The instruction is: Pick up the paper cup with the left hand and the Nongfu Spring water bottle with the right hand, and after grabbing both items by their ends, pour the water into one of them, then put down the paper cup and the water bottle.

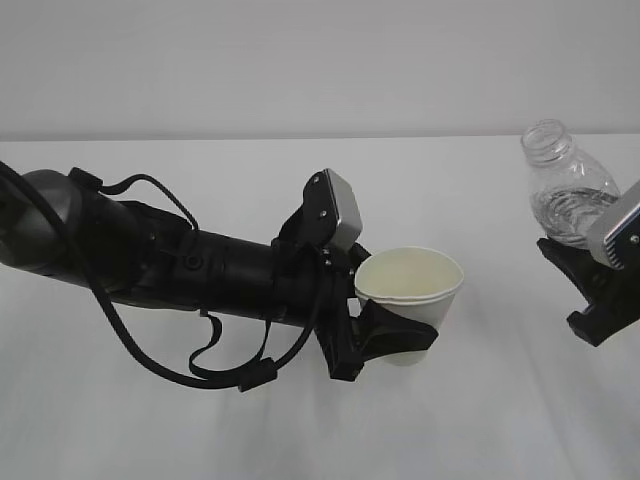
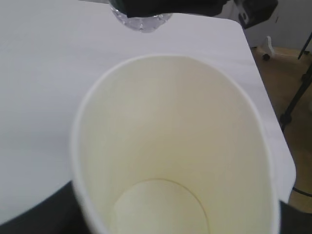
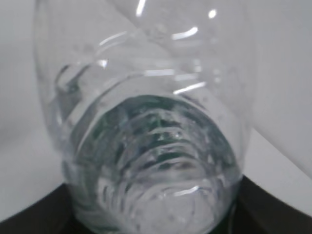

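At centre of white table (image 1: 300, 440), above the surface: paper cup (image 1: 415, 290) clamped low on its body by left hand (image 1: 385, 335), fingers around it, mouth up, tilted slightly left, inside dry. At far right: Nongfu Spring water bottle (image 1: 565, 185) gripped near its base by right hand (image 1: 600, 290), neck up, uncapped, leaning left; water (image 3: 156, 165) pooled in lower part. Cup & bottle well apart.

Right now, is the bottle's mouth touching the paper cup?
Apart. The exterior view shows the bottle well right of the paper cup, white table between.
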